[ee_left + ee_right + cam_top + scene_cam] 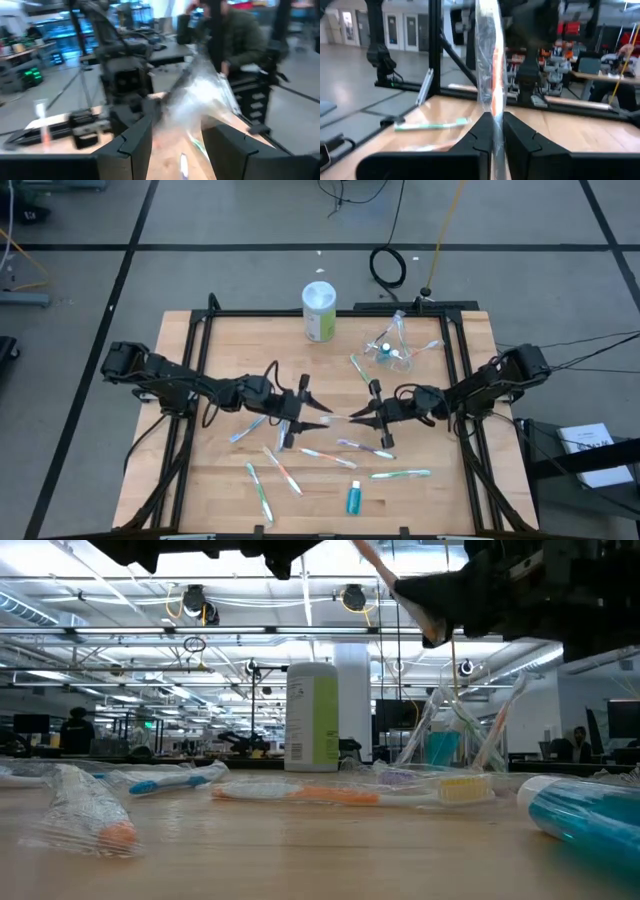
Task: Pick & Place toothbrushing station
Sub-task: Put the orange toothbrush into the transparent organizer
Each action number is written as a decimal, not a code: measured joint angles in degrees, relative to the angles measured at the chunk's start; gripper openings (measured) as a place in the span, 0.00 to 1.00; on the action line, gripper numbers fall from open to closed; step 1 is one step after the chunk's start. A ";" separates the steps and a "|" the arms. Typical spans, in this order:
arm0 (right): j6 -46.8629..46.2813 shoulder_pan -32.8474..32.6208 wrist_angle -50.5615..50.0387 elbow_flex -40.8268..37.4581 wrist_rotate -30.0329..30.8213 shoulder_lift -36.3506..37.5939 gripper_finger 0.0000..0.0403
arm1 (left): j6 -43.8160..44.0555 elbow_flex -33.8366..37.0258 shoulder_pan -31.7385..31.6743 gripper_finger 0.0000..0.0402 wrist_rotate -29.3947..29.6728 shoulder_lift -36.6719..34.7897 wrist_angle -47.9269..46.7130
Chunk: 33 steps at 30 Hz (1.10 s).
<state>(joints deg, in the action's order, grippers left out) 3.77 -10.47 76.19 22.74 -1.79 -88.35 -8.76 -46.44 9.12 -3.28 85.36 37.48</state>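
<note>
Item: wrapped toothbrush (490,65), mid-table, above the board. My right gripper (372,413) pinches one end, fingers closed tight. My left gripper (300,412) faces it, fingers parted around the wrapper, not gripping. Destination: clear cup (391,350), at the back, just right of centre. Handling advice: lift level, pass it to the left gripper.

Bare board left of canister (319,311). Blocked right of it by clear cup (388,348) with upright toothbrushes. Scattered wrapped toothbrushes (281,470) and teal toothpaste tube (354,498) strewn nearer front edge.
</note>
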 joint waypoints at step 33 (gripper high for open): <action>2.57 2.66 -1.95 0.00 5.34 0.08 0.31 | 9.44 -0.13 -3.31 0.03 2.34 0.00 -0.34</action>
<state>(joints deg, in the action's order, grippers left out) 6.34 -7.81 74.24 22.74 3.55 -88.27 0.68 -46.56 5.81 -0.95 85.36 37.15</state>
